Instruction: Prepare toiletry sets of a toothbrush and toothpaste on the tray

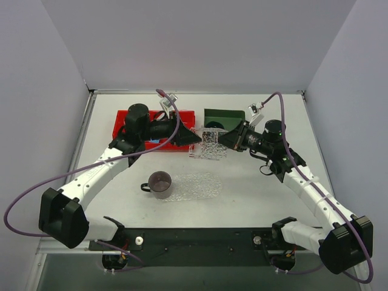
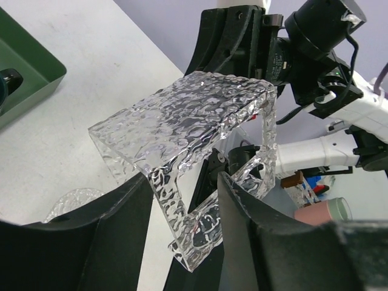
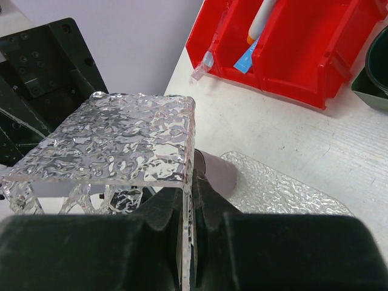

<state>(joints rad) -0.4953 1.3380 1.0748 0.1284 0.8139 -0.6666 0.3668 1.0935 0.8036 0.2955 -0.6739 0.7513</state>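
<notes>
Toothpaste [image 3: 262, 18] and toothbrush [image 3: 245, 60] lie in the red bin [image 3: 291, 70] just behind the nearer left pincer [image 1: 195, 138], which straddles one wall of a clear stand [image 1: 209, 147], grip unclear, while the right pincer [image 1: 223, 140] clamps the other wall, the tray [image 3: 291, 191] flat on the counter.

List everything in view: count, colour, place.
stand: one, clear and bumpy, between the hands, in front of the bins
tray: one, clear oval, table centre
cup: one, brownish, on the tray's left end
red bin: one, back left
toothpaste: one, white with orange end, in the red bin
toothbrush: one, light blue, beside the toothpaste
green bin: one, dark green, back centre
left hand: black, open astride the stand's wall
right hand: black, shut on the stand
</notes>
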